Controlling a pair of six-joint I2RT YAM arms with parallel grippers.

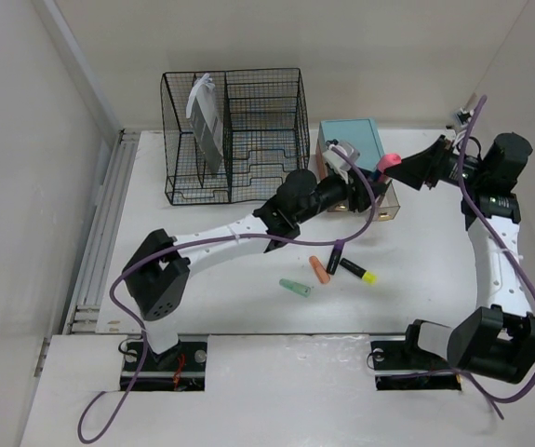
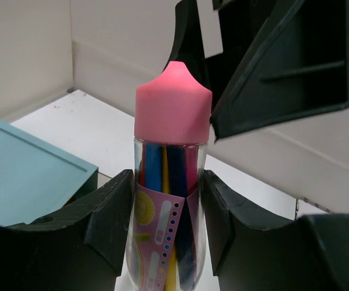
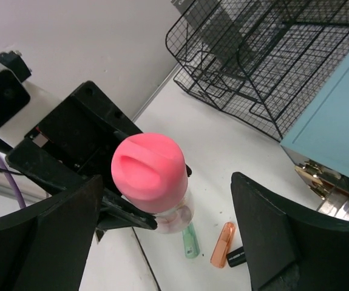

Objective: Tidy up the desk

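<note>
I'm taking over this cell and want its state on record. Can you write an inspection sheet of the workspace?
Surface: white desk, no spills seen.
Job's things: pen tube, pink cap, upright in the left gripper.
Clutter: loose mid-desk, green marker, orange marker, purple-capped marker, yellow-tipped marker.
Grippers: left gripper shut on the tube; right gripper open, straddling the cap.
Cables: purple cable along each arm; the left one loops past the near edge.
Surroundings: wire rack and teal box at the back; white walls.
</note>
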